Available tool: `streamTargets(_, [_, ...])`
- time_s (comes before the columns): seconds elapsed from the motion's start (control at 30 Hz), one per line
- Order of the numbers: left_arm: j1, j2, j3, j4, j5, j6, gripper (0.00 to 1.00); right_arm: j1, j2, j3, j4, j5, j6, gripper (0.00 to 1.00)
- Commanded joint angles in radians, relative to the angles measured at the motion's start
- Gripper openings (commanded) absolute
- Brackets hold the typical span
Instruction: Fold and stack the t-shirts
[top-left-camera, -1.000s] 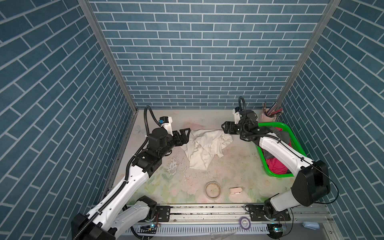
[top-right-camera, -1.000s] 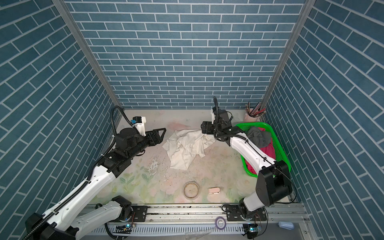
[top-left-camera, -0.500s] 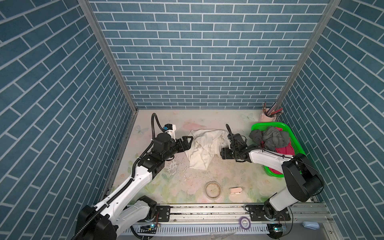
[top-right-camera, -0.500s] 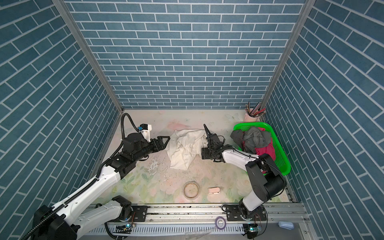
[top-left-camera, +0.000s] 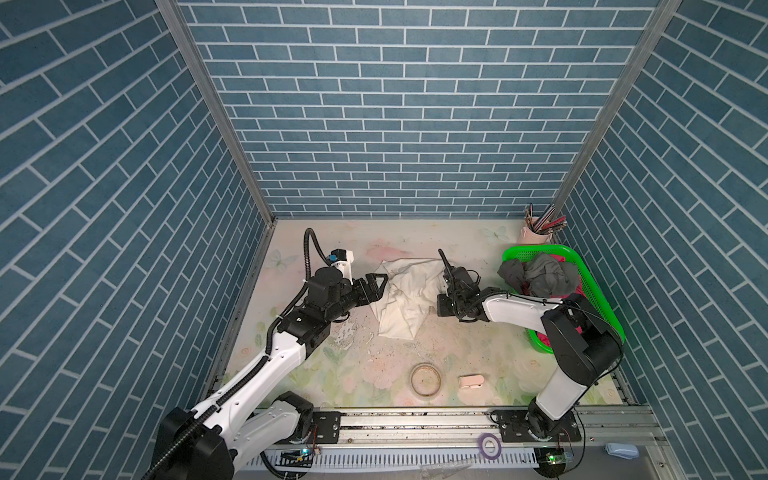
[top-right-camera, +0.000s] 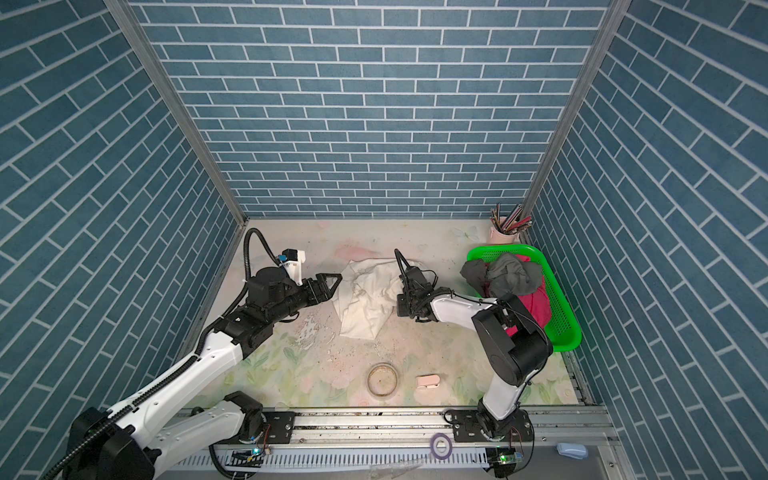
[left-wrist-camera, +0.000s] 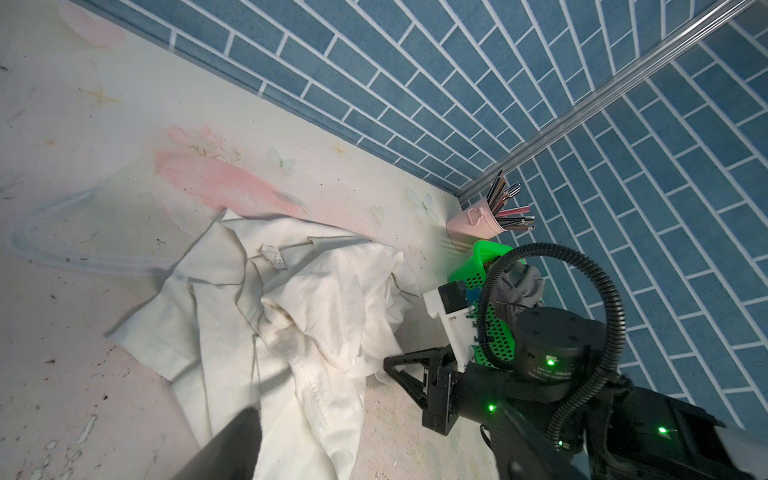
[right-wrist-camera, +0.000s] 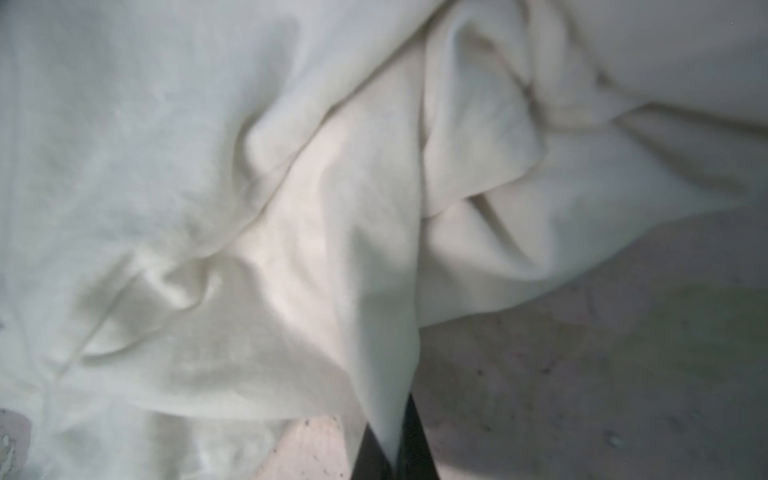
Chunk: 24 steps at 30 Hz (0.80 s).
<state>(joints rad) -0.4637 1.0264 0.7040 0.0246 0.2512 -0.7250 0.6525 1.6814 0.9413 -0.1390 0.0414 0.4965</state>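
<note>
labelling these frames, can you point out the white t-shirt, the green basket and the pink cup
white t-shirt (top-left-camera: 405, 301): in a top view, middle of the crumpled cloth
green basket (top-left-camera: 536, 249): in a top view, its far rim
pink cup (left-wrist-camera: 473, 227): left wrist view, its side wall

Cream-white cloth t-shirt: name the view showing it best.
Left wrist view: the cream-white cloth t-shirt is close, its label and hems sharp. Both top views show it whole but small; right wrist, only blurred folds.
</note>
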Motion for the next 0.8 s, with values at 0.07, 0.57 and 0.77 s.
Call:
streamTargets(0.07, [0.006, 0.034, 0.003, 0.053, 0.022, -0.023, 0.88, -0.019, -0.212, 0.226, -0.18, 0.229, -0.163, 0.0])
streamTargets(0.57, [-0.099, 0.093, 0.106, 0.143, 0.065, 0.028, 0.88, 0.0, -0.113, 1.089, -0.358, 0.152, -0.446, 0.0])
streamTargets(0.77, [-0.113, 0.065, 0.061, 0.246, 0.083, 0.006, 0.88, 0.002, -0.021, 1.368, -0.437, 0.065, -0.447, 0.0])
